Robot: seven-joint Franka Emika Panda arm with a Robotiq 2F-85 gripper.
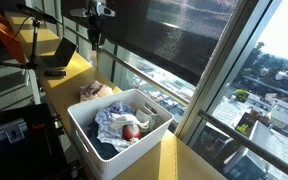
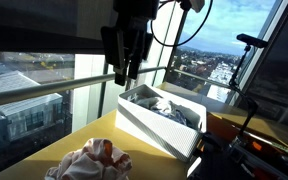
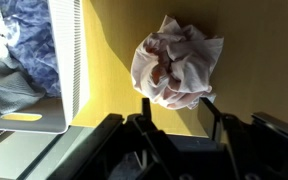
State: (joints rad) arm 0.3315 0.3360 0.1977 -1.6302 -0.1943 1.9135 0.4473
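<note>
Yellow tabletop (image 3: 109, 70) carries the crumpled cloth (image 3: 176, 62), lying free at twelve o'clock from the gripper (image 3: 179, 108) — fingers apart, empty — with the white basket (image 3: 69, 60) at its nine. Likely risk: a shallow pinch snags one fold and the bundle slips.

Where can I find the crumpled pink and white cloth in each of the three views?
Exterior view: the cloth lies left of centre on the yellow table, beyond the white basket.
Exterior view: the cloth is at the bottom edge, left of the basket.
Wrist view: the cloth is right of centre.
Shared landmark: the basket, at the left in the wrist view.
</note>
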